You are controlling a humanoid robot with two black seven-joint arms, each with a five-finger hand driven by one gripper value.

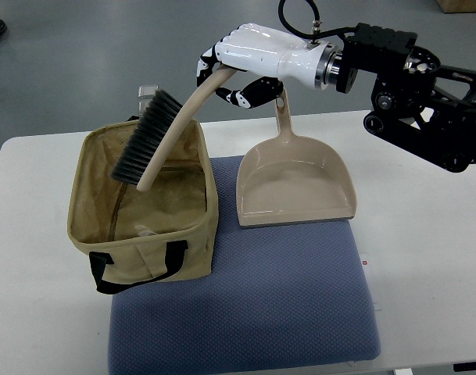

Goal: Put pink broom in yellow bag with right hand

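Note:
My right hand [226,74] comes in from the right edge and is shut on the handle of the pinkish-beige broom [169,133]. The broom hangs tilted over the open yellow bag [148,258]. Its dark bristles [146,137] sit above the bag's back rim, and its lower tip points down into the opening. The bag stands upright on the left part of a blue mat [253,312] and has black handles. The left arm does not show.
A beige dustpan [294,183] lies on the mat right of the bag, its handle pointing away toward my hand. The white table [425,234] extends right. A small clear object [147,92] stands behind the bag. Grey floor lies beyond the table.

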